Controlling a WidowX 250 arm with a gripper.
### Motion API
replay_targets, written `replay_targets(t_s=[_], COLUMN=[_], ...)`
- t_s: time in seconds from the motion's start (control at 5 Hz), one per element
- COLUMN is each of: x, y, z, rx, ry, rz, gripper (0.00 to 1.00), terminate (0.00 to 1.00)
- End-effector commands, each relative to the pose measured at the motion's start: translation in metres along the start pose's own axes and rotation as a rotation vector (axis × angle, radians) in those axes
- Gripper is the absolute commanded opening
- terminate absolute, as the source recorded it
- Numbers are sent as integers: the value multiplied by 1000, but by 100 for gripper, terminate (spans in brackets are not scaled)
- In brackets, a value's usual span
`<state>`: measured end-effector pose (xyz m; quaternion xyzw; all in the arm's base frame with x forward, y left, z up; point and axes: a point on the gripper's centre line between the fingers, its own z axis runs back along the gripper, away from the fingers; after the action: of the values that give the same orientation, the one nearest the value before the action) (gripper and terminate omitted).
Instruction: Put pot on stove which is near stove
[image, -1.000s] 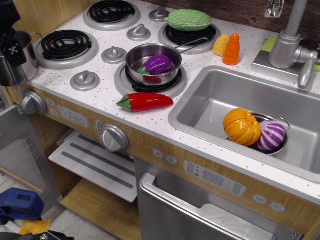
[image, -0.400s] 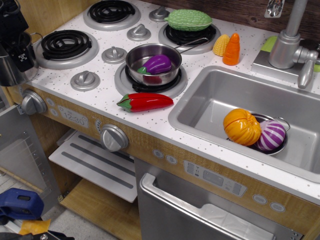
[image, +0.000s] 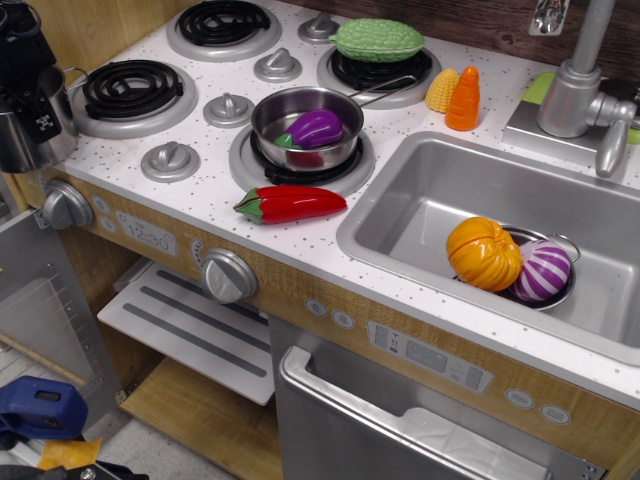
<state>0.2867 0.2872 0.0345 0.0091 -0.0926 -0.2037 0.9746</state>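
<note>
The shiny steel pot (image: 22, 145) stands at the far left edge of the counter, just left of the front-left coil burner (image: 130, 90) of the white speckled stove (image: 205, 195). One wire loop handle shows on its right side. My black gripper (image: 42, 112) comes down from the top left corner onto the pot's rim and covers the opening. One fingertip shows outside the pot wall, but the other is hidden, so I cannot tell whether it holds the rim.
A steel pan (image: 300, 118) with a purple eggplant (image: 318, 127) sits on the front-right burner. A red pepper (image: 290, 203) lies in front of it. A green gourd (image: 378, 40) covers the back-right burner. The sink (image: 420, 180), with toy vegetables inside, and the faucet (image: 572, 90) are to the right.
My gripper has shifted a little to the right over the pot. The pot itself stays in about the same place.
</note>
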Motion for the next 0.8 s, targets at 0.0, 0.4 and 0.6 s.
replay_targets(t_s=[0.0, 0.4, 0.6], x=[17, 35, 41], y=[10, 2, 3], z=[35, 59, 69], rx=[133, 238, 241], ry=[-30, -37, -53], rz=[-38, -14, 3], gripper=[0, 0, 0], terminate=[0, 0, 0])
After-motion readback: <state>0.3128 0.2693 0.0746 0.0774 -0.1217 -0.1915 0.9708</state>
